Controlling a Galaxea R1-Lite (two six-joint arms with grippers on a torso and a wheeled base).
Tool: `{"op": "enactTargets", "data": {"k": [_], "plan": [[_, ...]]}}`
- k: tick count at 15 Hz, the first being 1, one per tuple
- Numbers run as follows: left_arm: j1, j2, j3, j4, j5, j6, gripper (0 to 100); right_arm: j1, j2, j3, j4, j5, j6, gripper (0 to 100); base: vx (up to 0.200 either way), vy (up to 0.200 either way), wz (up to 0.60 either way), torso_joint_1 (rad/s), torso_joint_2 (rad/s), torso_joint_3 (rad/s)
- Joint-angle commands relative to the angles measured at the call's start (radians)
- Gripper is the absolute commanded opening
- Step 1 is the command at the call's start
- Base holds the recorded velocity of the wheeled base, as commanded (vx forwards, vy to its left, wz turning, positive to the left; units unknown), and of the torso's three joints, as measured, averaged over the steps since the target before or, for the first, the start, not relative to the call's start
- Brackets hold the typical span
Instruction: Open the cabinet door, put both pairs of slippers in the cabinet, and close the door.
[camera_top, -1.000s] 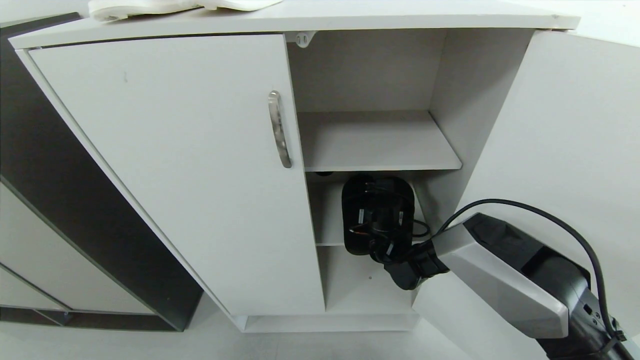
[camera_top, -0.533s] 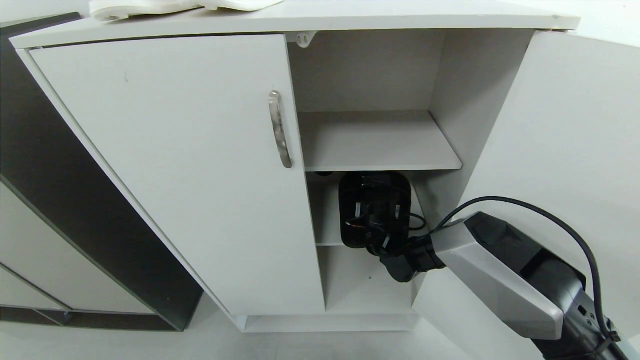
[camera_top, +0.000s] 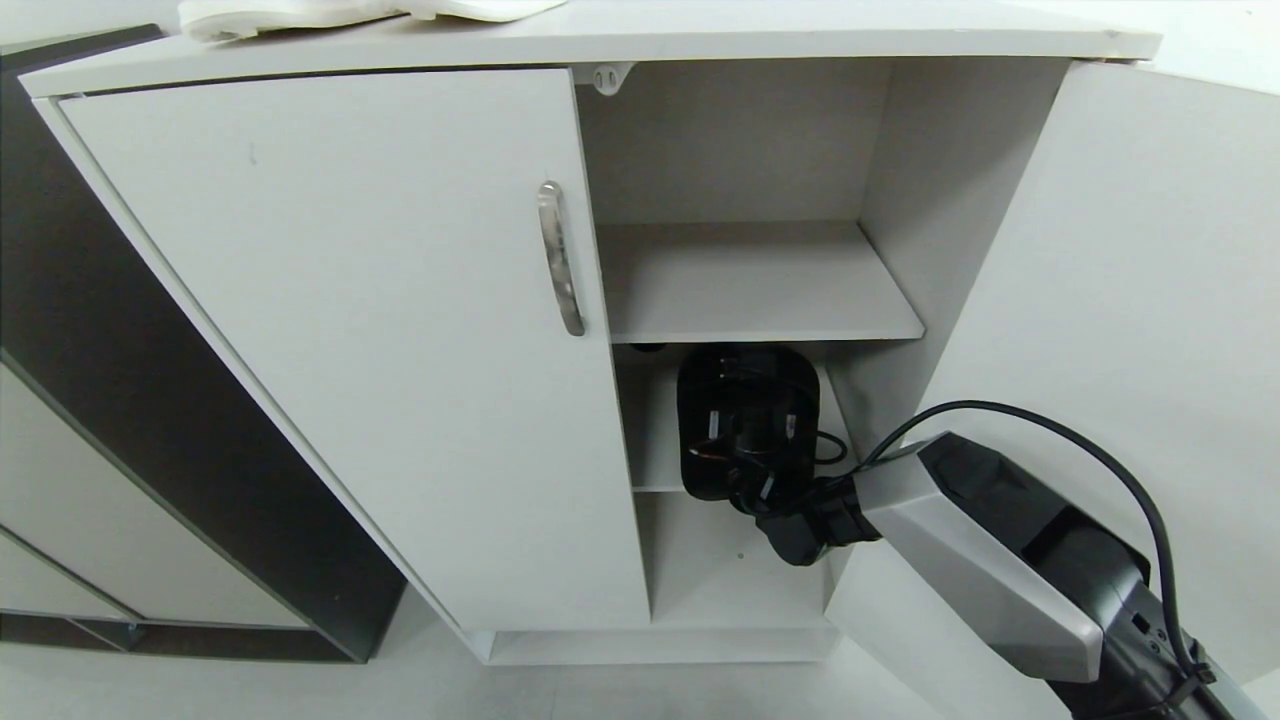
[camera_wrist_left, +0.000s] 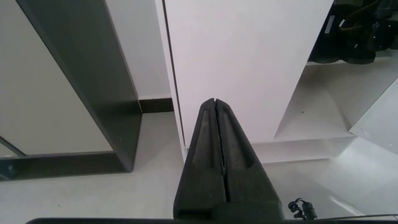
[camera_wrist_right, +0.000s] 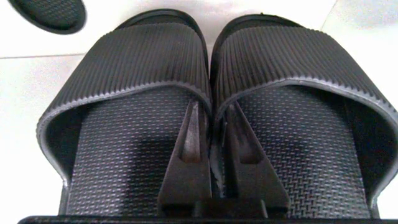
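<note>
1. The pair of black slippers looks light, rubbery and bendy. The ribbed straps and textured footbeds should not slip, and the two inner side walls pressed together make the natural hold.
2. The right hand has that hold, closed on those touching walls, with the toes pointing into the cabinet.
3. The pair sits at the front edge of the middle shelf; I cannot tell whether it rests there or hangs just above.
4. Toward the shelf's back corner is a dark ribbed oval, probably a slipper of the other pair.
5. The cabinet's right door stands open and its left door is shut.
6. The left hand is closed on nothing, above the floor near the cabinet's base.
</note>
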Motion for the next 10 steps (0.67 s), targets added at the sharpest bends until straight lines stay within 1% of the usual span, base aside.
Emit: {"op": "enactTargets", "data": {"k": [1, 8, 9, 10], "plan": [[-0.001, 0.001, 0.0, 0.0, 0.0, 0.0, 0, 0.001, 0.005, 0.002, -0.001, -0.003, 0.0, 0, 0.0, 0.0, 0.0, 0.0, 0.0, 0.0], [0.001, 0.001, 0.0, 0.0, 0.003, -0.002, 0, 0.001, 0.019, 0.003, -0.001, -0.004, 0.003, 0, 0.0, 0.0, 0.0, 0.0, 0.0, 0.0], [-0.001, 0.001, 0.0, 0.0, 0.003, -0.002, 0, 0.001, 0.017, 0.008, -0.001, -0.006, 0.002, 100, 0.0, 0.0, 0.0, 0.0, 0.0, 0.0], [0.001, 0.001, 0.0, 0.0, 0.003, -0.002, 0, 0.004, 0.002, 0.042, -0.009, -0.007, -0.004, 100, 0.0, 0.0, 0.0, 0.0, 0.0, 0.0]]}}
